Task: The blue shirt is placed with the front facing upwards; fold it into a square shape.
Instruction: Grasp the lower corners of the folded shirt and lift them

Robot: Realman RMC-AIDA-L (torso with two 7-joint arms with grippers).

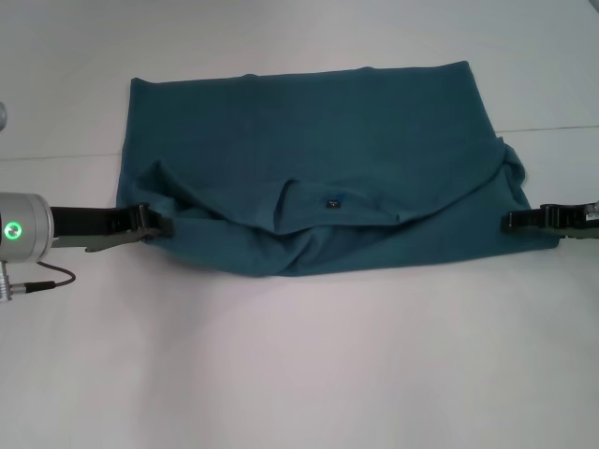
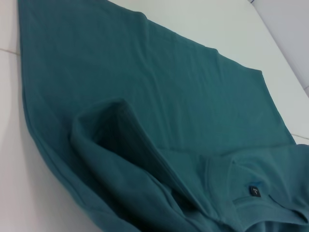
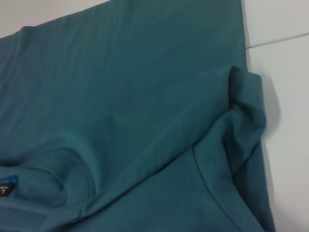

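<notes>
1. The blue shirt point(image 1: 318, 140) is spread across the middle of the white bench point(image 1: 299, 374), its near edge bunched.
2. The left gripper point(image 1: 161, 224) is pinched on the shirt's left edge.
3. The right gripper point(image 1: 513, 221) is open at its right edge.
4. A black label point(image 1: 333, 199) is seen at the collar.

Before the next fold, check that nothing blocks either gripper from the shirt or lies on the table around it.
Nothing visible does. The left gripper and right gripper already meet the edges of the blue shirt, and the white table around it shows nothing else.

A "7" on the black collar label point(image 3: 5, 191) of the blue shirt point(image 1: 309, 140).
</notes>
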